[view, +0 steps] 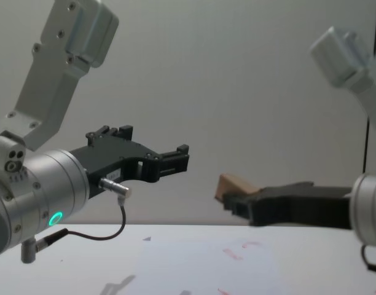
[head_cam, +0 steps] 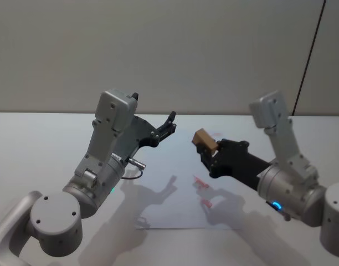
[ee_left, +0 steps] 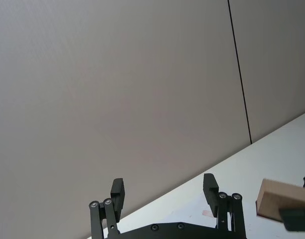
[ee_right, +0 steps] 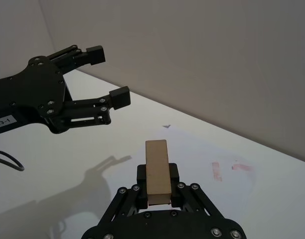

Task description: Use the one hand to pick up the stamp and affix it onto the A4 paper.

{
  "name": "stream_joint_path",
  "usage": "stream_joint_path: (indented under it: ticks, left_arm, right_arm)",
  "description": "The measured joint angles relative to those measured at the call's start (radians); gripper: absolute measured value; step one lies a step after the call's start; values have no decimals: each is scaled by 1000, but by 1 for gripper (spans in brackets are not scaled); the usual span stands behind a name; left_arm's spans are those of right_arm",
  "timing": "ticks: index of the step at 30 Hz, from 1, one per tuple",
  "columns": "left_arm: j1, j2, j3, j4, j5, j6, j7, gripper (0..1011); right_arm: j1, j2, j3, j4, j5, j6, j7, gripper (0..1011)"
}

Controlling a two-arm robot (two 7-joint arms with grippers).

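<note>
White table (head_cam: 25,133) before grey wall (head_cam: 158,50) with dark vertical seam (head_cam: 309,55)

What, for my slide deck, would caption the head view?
Right gripper holds the stamp raised above the A4 paper; left gripper hangs open nearby.

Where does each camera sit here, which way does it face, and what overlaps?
Head: up high, looking down at the A4 paper; left gripper and right gripper show.
Chest: low, looking across the table; both grippers side-on.
Left wrist: along its open fingers toward the wall.
Right wrist: over its fingers, shut on the stamp.
Shared: both wrist views show the stamp.
</note>
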Motion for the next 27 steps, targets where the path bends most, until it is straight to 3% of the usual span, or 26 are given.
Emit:
stream_joint_path:
  ticks: [15,27]
  left_arm:
    - [0,0,0,0,0,0,0,1003]
    - [0,0,0,0,0,0,0,1003]
  right_arm:
    - [-66,88,66,-101,67,54,-98,222]
    - [-166,179,138,-168,127,59,-220,221]
